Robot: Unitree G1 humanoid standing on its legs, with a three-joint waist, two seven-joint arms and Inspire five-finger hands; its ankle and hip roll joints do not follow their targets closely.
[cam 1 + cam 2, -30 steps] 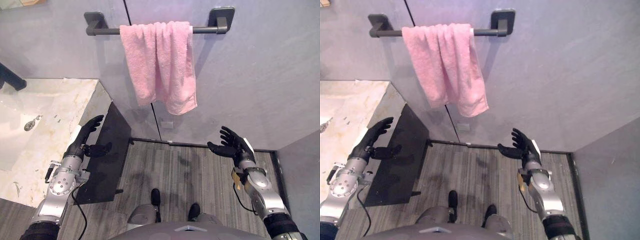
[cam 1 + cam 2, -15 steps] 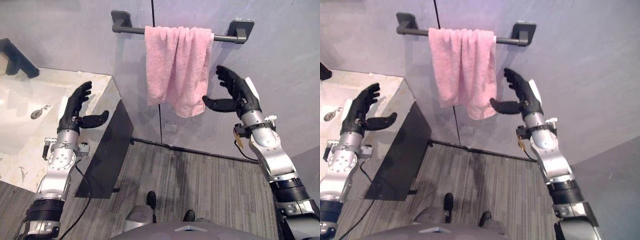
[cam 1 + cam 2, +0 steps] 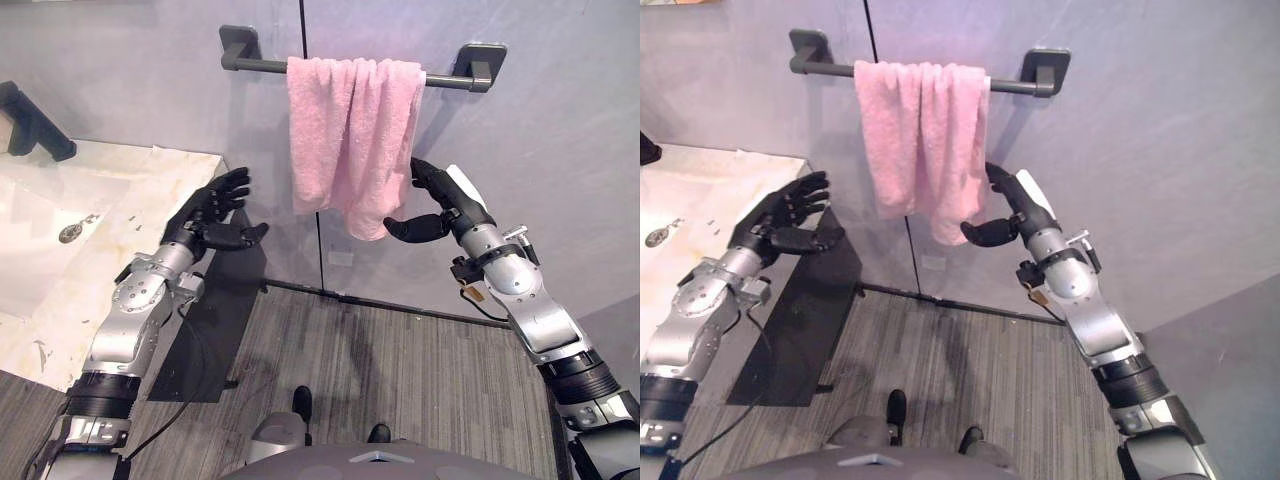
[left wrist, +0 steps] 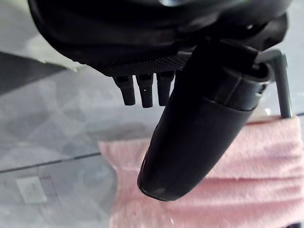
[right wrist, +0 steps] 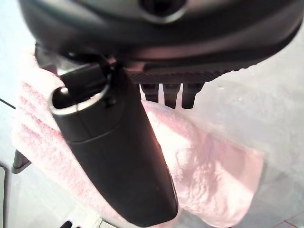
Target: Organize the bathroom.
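Observation:
A pink towel [image 3: 345,140] hangs bunched over a dark wall rail [image 3: 455,80], its lower edge uneven. My right hand [image 3: 440,200] is open just right of the towel's lower corner, thumb in front of the hem, fingers close to the cloth; whether it touches I cannot tell. The towel [image 5: 204,166] lies right past that hand's thumb [image 5: 114,156] in the right wrist view. My left hand [image 3: 215,215] is open, raised left of the towel and apart from it. Beyond its thumb [image 4: 199,128] the left wrist view catches the towel [image 4: 266,180].
A pale marbled counter [image 3: 110,210] with a sink drain [image 3: 70,232] stands at the left, a black panel [image 3: 215,310] on its side. A dark faucet [image 3: 30,125] sticks out above it. Grey plank floor [image 3: 400,370] lies below, and a grey wall [image 3: 560,150] faces me.
My right hand has risen and moved left to the towel's lower corner. My left hand has swung right and turned toward the towel.

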